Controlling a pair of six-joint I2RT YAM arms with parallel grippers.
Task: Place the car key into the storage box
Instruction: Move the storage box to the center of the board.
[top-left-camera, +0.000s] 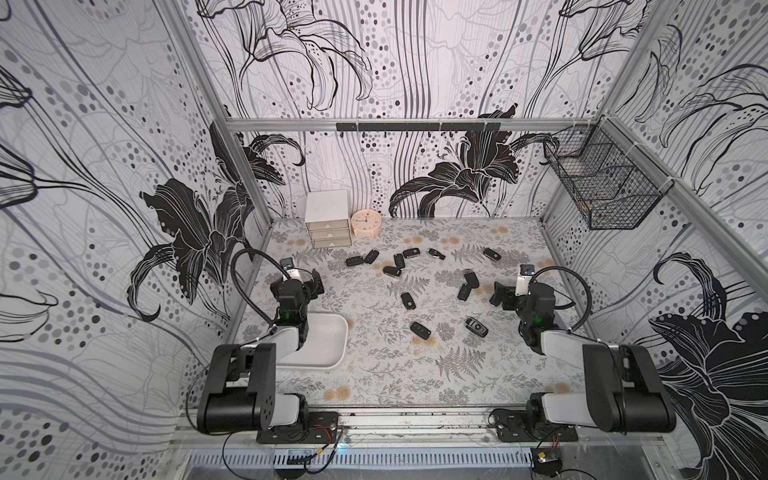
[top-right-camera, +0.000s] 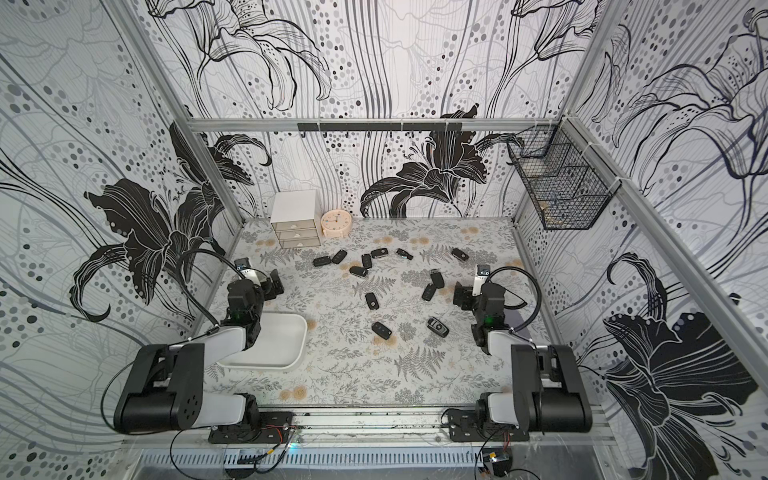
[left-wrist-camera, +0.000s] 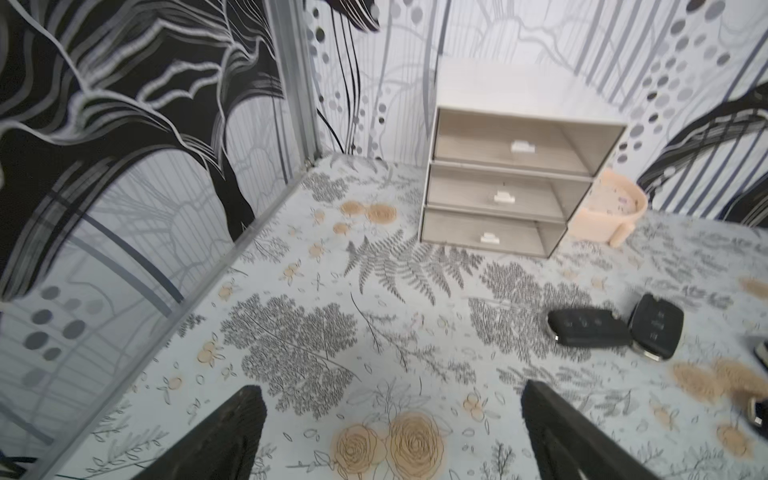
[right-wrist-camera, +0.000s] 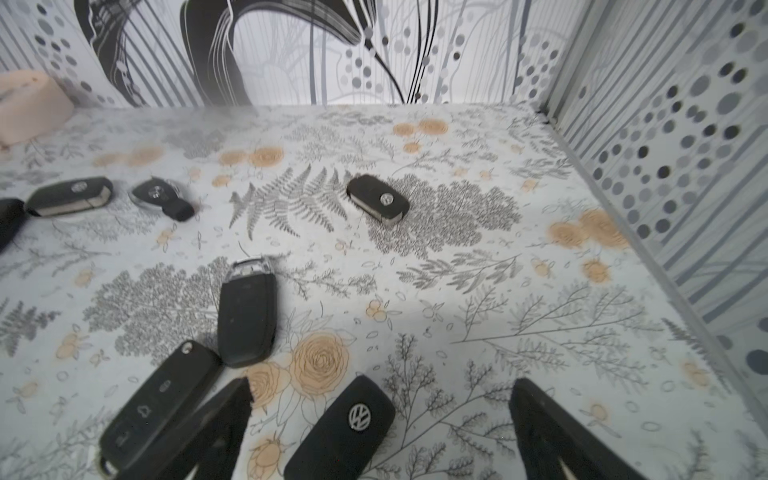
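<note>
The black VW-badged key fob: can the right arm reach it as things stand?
Probably yes: the black VW-badged key fob lies uncovered between the fingers of the open right pincer.

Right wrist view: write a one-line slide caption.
Open right gripper above a VW key; other keys lie scattered on the floral table.

The storage box (top-left-camera: 328, 343) lies front left on the table (top-left-camera: 395, 376), car keys (top-left-camera: 408, 301) scattered behind and right of it.

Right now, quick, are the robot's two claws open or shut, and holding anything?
The left gripper is open, holding nothing.
The right gripper is open, holding nothing.
</note>
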